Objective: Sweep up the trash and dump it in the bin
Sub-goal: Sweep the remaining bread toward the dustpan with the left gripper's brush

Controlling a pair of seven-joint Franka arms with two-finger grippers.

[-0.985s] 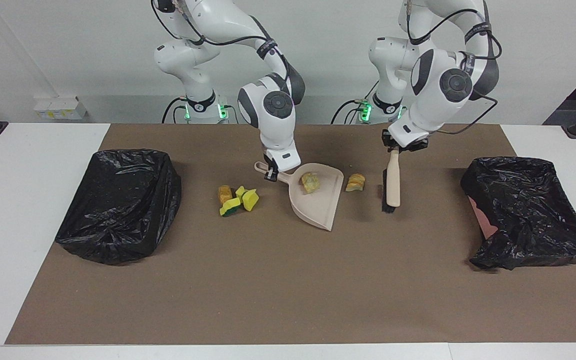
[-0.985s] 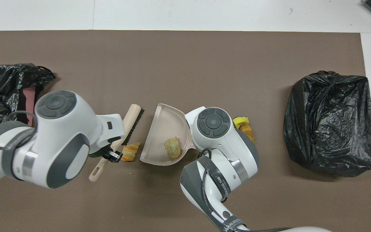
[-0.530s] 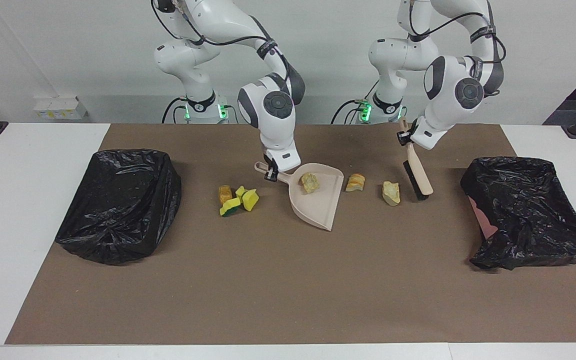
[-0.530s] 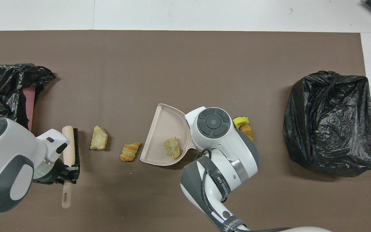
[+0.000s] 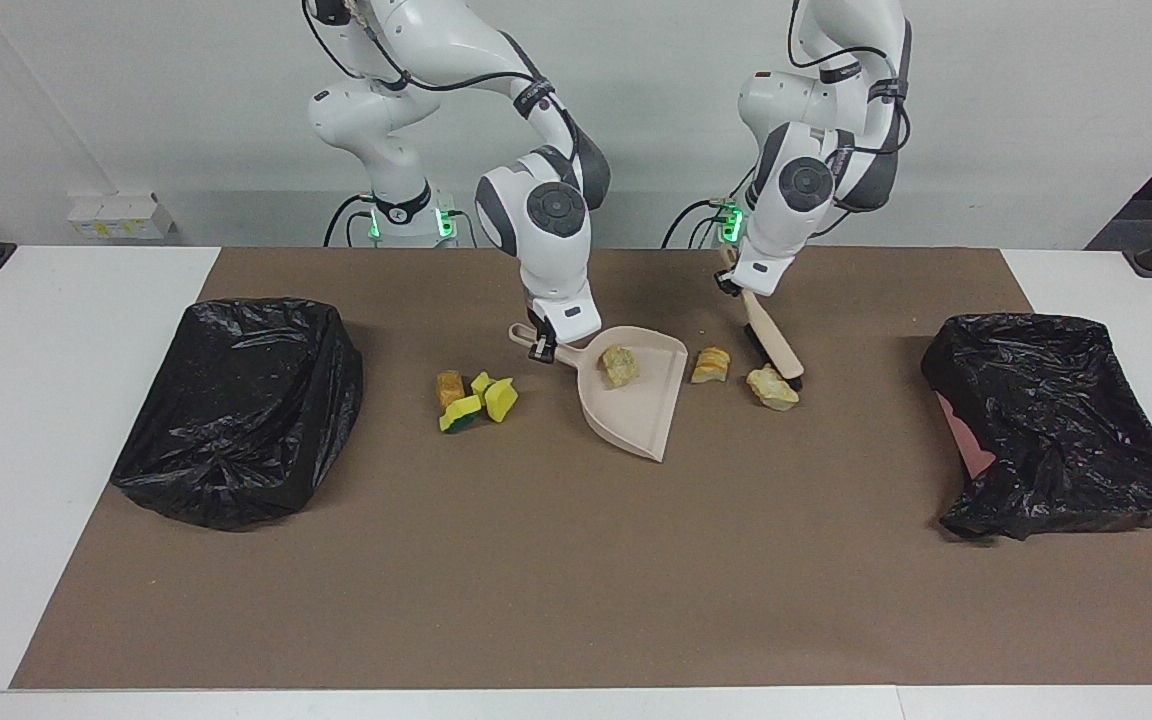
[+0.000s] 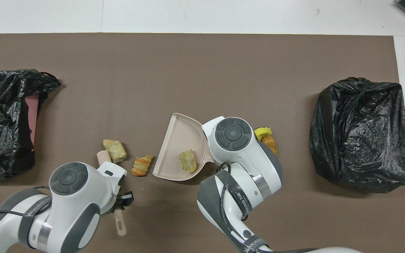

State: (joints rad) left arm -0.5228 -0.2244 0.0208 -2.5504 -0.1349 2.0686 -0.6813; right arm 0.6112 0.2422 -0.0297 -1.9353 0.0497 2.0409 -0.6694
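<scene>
Now left gripper [image 5: 733, 284], clamped on brush [image 5: 771, 345], has swung back against tan chunk [image 5: 772, 387]; right gripper [image 5: 539, 348] grips dustpan [image 5: 636, 400]. Sweep resuming.

One bread chunk [image 5: 620, 365] in my dustpan [image 5: 648, 420], two more [image 5: 711, 365] just beside it, sponge pieces [image 5: 476, 400] clustered toward right arm's end

Facing cam: high, across counter [image 5: 576, 600], looks toward robots. Overhead cam: above robots' end, steeply down. Both share brown mat [image 6: 202, 70].
</scene>
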